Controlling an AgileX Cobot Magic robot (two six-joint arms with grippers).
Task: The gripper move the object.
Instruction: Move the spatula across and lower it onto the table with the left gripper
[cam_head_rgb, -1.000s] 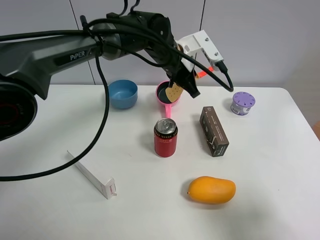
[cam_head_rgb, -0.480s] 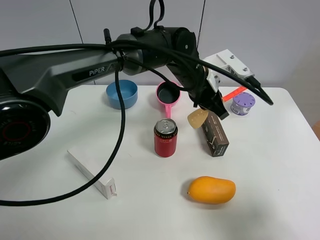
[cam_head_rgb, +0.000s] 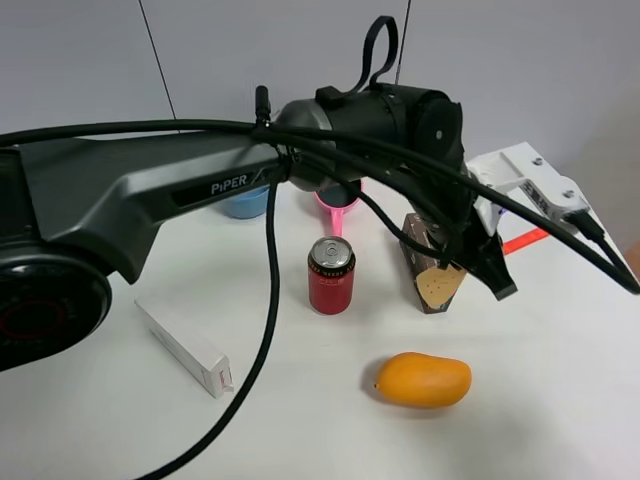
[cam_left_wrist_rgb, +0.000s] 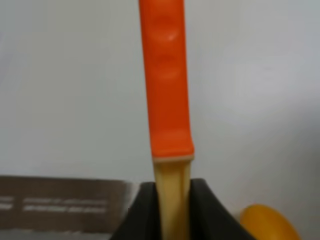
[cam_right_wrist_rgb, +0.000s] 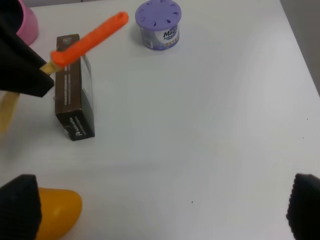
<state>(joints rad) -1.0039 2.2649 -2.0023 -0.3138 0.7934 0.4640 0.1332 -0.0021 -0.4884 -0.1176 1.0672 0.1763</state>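
The black left claw (cam_head_rgb: 478, 262) is clenching the yellow-bladed, orange-handled toy spatula (cam_head_rgb: 440, 287), holding it aloft, apparently mid-transfer. Lowering onto the white surface (cam_head_rgb: 560, 380) is probably coming next

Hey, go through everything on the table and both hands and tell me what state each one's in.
Left hand, shut on the spatula.
Spatula, gripped at the neck, tilted, blade end lowest.
Right hand, open, holding nothing.
Can, upright.
Brown box, lying on its side.
Mango, lying on its side.
Purple tub, upright, lid on.
White box, lying flat.
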